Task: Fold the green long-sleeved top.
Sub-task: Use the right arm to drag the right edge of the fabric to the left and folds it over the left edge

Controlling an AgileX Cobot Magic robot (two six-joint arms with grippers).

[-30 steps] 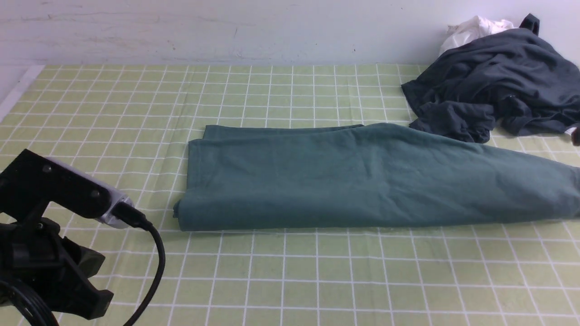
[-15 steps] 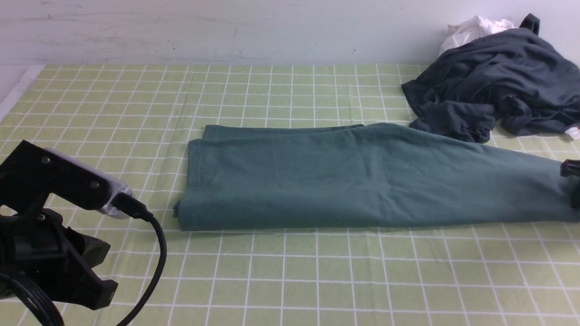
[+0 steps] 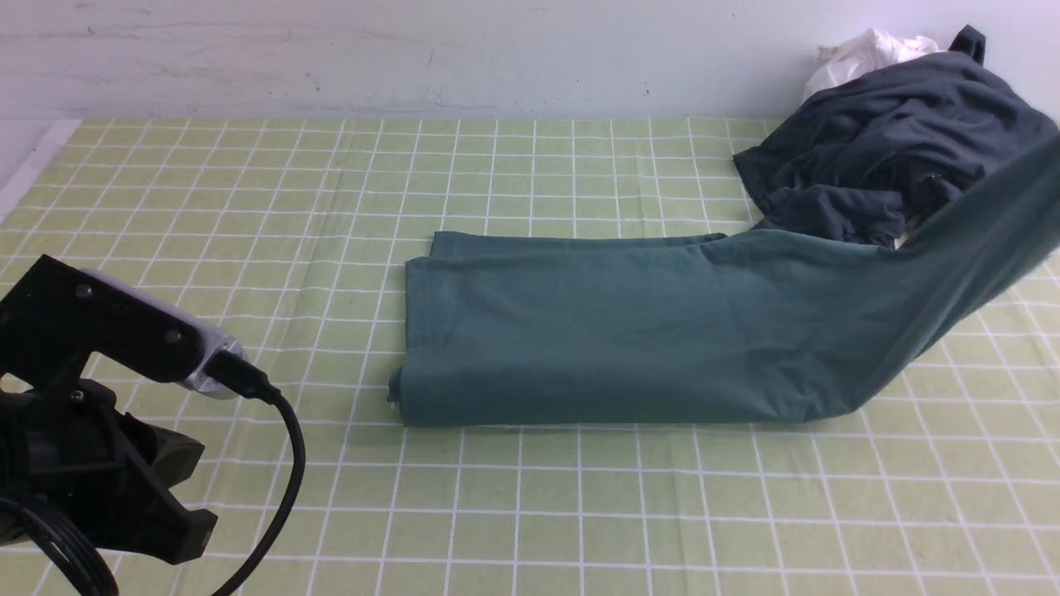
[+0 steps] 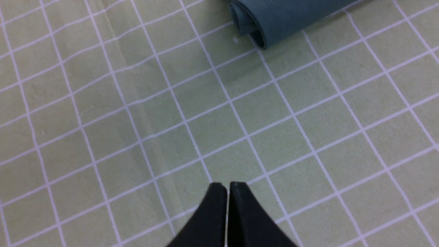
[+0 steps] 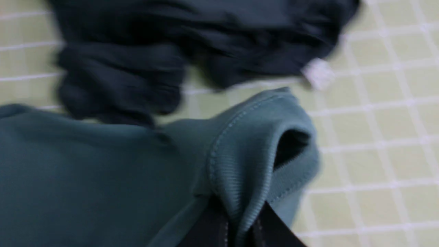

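Checked tablecloth [image 3: 580, 513] | right pincer [image 5: 241, 219] clamps green long-sleeved top [image 3: 621, 331] | left pincer [image 4: 228, 187] together

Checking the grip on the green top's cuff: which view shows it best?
Right wrist view: the ribbed cuff is pinched in the right gripper. Front view shows the green top, its raised end running out of frame. Left wrist view shows only a folded corner.

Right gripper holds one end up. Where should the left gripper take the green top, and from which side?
On the green top, take the near left corner, coming from the robot's left: its stacked fold edges face that way. Open the shut left gripper first.
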